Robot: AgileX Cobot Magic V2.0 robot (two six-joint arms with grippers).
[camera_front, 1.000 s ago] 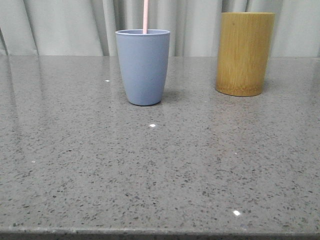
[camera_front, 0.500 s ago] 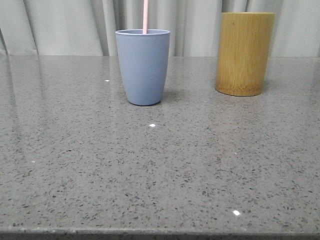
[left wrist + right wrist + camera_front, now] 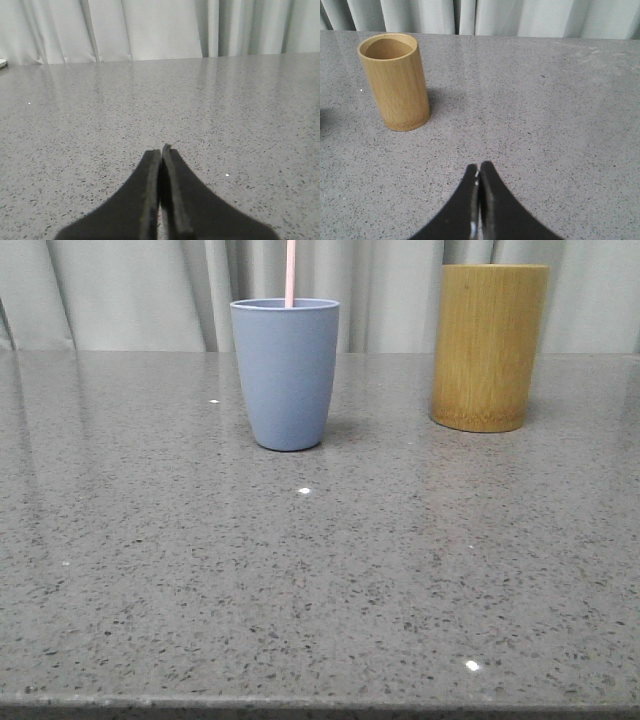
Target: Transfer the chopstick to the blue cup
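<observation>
On a speckled grey desk [image 3: 320, 580], a blue cup [image 3: 286, 375] stands upright left of centre with a pale pink chopstick [image 3: 291, 272] rising straight out of it past the top of the front view, while a taller bamboo holder [image 3: 489, 347] stands well apart to its right, before pale curtains [image 3: 130, 290]. Neither arm shows from the front; in the wrist views the left gripper [image 3: 161, 152] hangs over bare desk with its jaws pressed together, and the right gripper [image 3: 479, 170], jaws likewise closed on nothing, sits near the holder.
</observation>
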